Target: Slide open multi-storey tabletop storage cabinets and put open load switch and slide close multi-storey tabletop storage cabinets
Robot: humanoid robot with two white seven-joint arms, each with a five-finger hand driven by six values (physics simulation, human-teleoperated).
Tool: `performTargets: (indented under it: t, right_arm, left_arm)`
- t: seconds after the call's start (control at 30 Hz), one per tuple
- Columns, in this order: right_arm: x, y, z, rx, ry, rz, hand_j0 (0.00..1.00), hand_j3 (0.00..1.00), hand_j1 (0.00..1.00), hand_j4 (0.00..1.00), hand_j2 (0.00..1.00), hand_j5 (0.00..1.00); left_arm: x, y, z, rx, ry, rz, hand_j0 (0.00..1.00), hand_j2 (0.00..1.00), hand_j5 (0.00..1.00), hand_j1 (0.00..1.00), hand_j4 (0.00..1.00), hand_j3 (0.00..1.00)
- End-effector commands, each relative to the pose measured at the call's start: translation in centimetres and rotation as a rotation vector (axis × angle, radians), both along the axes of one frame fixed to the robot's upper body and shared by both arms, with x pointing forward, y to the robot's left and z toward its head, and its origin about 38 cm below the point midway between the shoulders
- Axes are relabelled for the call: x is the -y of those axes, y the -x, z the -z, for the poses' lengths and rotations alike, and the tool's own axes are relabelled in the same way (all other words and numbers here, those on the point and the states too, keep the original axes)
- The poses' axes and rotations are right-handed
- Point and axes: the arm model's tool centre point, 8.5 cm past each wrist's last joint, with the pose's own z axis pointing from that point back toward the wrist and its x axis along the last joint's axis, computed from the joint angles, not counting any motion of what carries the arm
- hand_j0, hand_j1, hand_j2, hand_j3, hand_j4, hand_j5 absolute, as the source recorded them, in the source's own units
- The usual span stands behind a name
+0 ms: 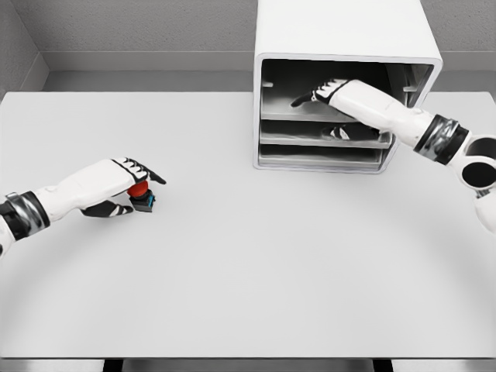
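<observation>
scene: simulated lab/test bench, not a home | cues: flat render look, plain grey walls (139, 27) | bare white table (256, 271) | white multi-shelf tabletop cabinet (341, 31) at the back edge | no decor, uniform lighting

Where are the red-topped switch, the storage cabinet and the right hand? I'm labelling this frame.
switch (139, 191): head view, its red top.
storage cabinet (341, 27): head view, its white top.
right hand (324, 91): head view, back of hand.

Switch (141, 195) on table (248, 294) at left under left robot hand (124, 186); cabinet (341, 46) back-right, right robot hand (329, 91) inside.
</observation>
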Motion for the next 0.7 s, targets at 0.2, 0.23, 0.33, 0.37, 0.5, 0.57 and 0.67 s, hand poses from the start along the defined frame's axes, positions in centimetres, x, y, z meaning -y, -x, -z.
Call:
performTargets:
  t: [0.2,0.23,0.33,0.37,0.5,0.57,0.67]
  right_arm:
    - [0.11,-0.35,1.3,-0.033,0.011,0.016,0.78,0.78,0.78,0.78,0.78,0.78]
    - [0.01,-0.34,1.27,-0.032,0.01,0.014,0.78,0.78,0.78,0.78,0.78,0.78]
    - [0.01,-0.28,1.37,-0.032,0.016,0.013,0.78,0.78,0.78,0.78,0.78,0.78]
    - [-0.02,-0.24,1.45,-0.031,0.022,0.013,0.78,0.78,0.78,0.78,0.78,0.78]
    - [0.13,-0.04,1.5,-0.029,0.03,0.012,0.78,0.78,0.78,0.78,0.78,0.78]
    - [0.19,-0.03,1.41,-0.027,0.029,0.012,0.78,0.78,0.78,0.78,0.78,0.78]
    - [0.08,0.3,0.97,-0.014,0.03,0.001,0.78,0.78,0.78,0.78,0.78,0.78]
  left_arm:
    - [0.06,0.01,0.03,-0.004,0.006,0.001,0.63,0.63,0.63,0.63,0.63,0.63]
    - [0.06,0.01,0.03,-0.004,0.006,0.001,0.61,0.61,0.61,0.61,0.61,0.61]
    - [0.06,0.01,0.03,-0.004,0.006,0.001,0.58,0.58,0.58,0.58,0.58,0.58]
    - [0.06,0.01,0.03,-0.004,0.006,0.001,0.58,0.58,0.58,0.58,0.58,0.58]
    - [0.11,0.02,-0.04,-0.001,0.006,0.003,0.59,0.59,0.59,0.59,0.59,0.59]
    - [0.07,0.05,-0.02,-0.002,0.006,0.001,0.59,0.59,0.59,0.59,0.59,0.59]
    - [-0.04,-0.01,-0.1,0.0,0.007,-0.002,0.55,0.55,0.55,0.55,0.55,0.55]
